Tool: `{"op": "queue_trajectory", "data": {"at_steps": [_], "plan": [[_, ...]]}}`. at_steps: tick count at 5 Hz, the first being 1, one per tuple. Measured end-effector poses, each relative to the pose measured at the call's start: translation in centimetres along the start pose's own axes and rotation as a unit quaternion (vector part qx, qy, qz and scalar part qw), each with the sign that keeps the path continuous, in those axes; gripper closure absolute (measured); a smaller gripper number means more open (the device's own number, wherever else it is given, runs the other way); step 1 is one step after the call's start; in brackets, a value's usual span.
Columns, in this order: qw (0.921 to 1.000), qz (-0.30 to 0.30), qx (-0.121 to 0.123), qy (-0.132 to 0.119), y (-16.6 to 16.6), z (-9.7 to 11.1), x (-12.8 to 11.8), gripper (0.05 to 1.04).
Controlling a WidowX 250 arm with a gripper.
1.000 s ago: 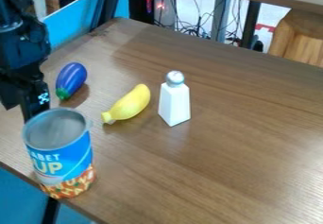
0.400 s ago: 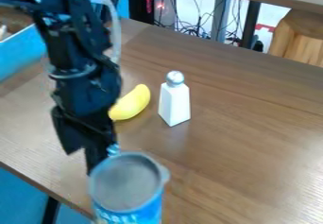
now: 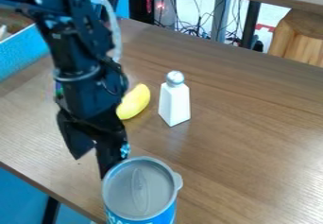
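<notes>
Looks clamped, with the fingers of the black gripper (image 3: 112,170), on the blue can (image 3: 140,189) by the table's (image 3: 252,161) near edge, left of the middle; touches close to the far left side of the rim, though cannot tell how deep or how square a hold. Could swivel or slide down under its own weight, being smooth, round and gripped well off-centre. Cannot tell whether lifted off the wood or resting on it: if low, might catch the near edge with the base and get knocked askew in the grip; if released here, might land partly past that edge and tip toward the floor, so better brought inward first. On a low swing toward the far edge, might brush the yellow banana-like toy (image 3: 134,102) with the arm (image 3: 85,81) and push it into the white bottle (image 3: 174,104), upright just to the right, narrow and tall, hence easy to topple. Might also nudge the purple-and-green toy (image 3: 58,90) over toward the left edge, being mostly hidden behind the arm and so hard to steer around. Would do well to rise before crossing, and to turn gently, for fear of twisting loose.
</notes>
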State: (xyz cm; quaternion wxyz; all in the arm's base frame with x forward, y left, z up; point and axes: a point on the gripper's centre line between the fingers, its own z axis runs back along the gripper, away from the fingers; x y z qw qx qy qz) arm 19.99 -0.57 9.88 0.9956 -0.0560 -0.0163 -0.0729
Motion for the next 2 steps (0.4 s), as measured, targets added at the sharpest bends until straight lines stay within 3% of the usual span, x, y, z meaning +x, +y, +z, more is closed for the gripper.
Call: {"op": "queue_trajectory", "data": {"at_steps": [1, 2], "plan": [[0.9975, 0.046, 0.036, -0.038, 3.3, 2.7, -0.1, 0.083], [0.99, 0.071, 0.078, -0.094, 6.6, 6.9, -1.7, 0.083]]}}
